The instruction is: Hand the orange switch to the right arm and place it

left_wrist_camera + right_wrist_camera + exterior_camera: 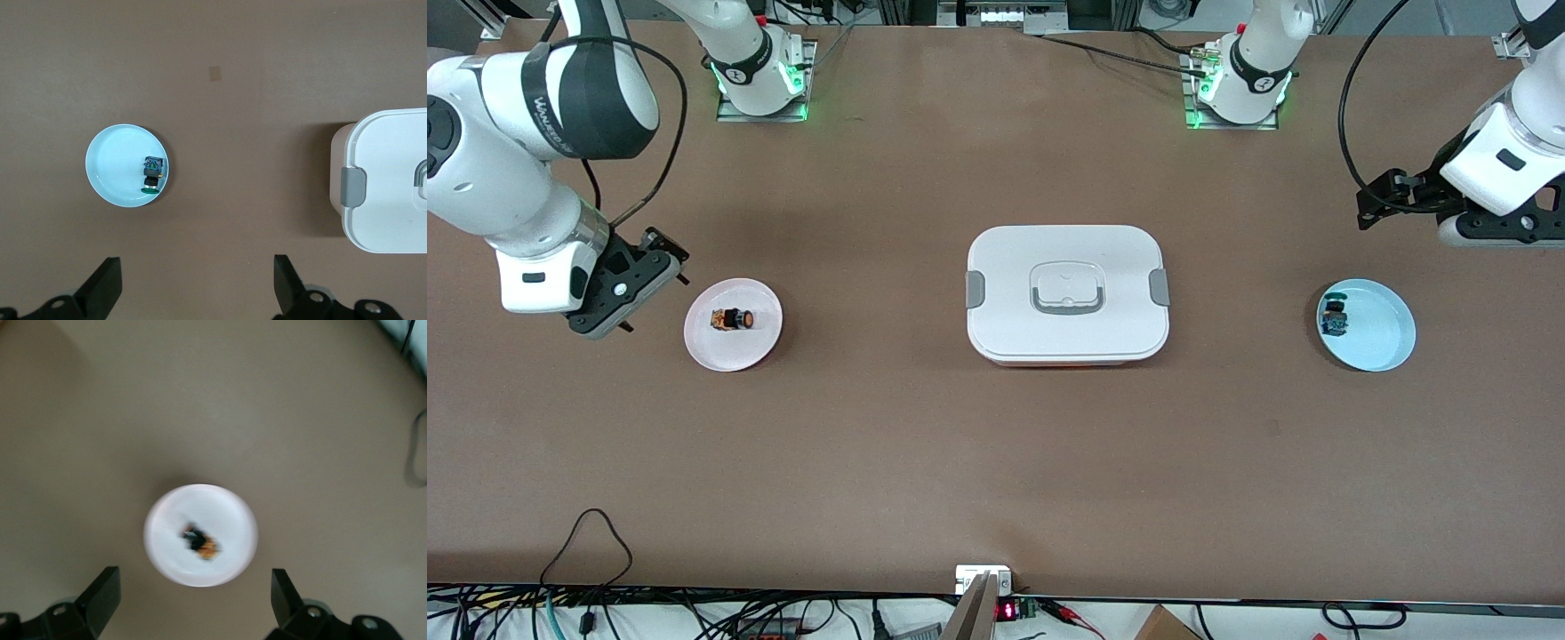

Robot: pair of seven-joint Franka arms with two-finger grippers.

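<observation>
The orange switch (734,318) lies on a pink plate (733,354) toward the right arm's end of the table. It shows blurred in the right wrist view as the switch (200,541) on the plate (167,540). My right gripper (660,283) hangs open beside that plate with nothing in it; in its own view the gripper (195,575) has its fingers apart, wider than the plate. My left gripper (1378,200) is open and empty above the table near a blue plate (1383,342). Its fingers (107,280) stand wide apart.
A white lidded box (1014,267) with grey clips sits mid-table, its end also in the left wrist view (387,180). The blue plate (110,167) holds a small blue and teal component (153,175). Cables run along the table's front edge.
</observation>
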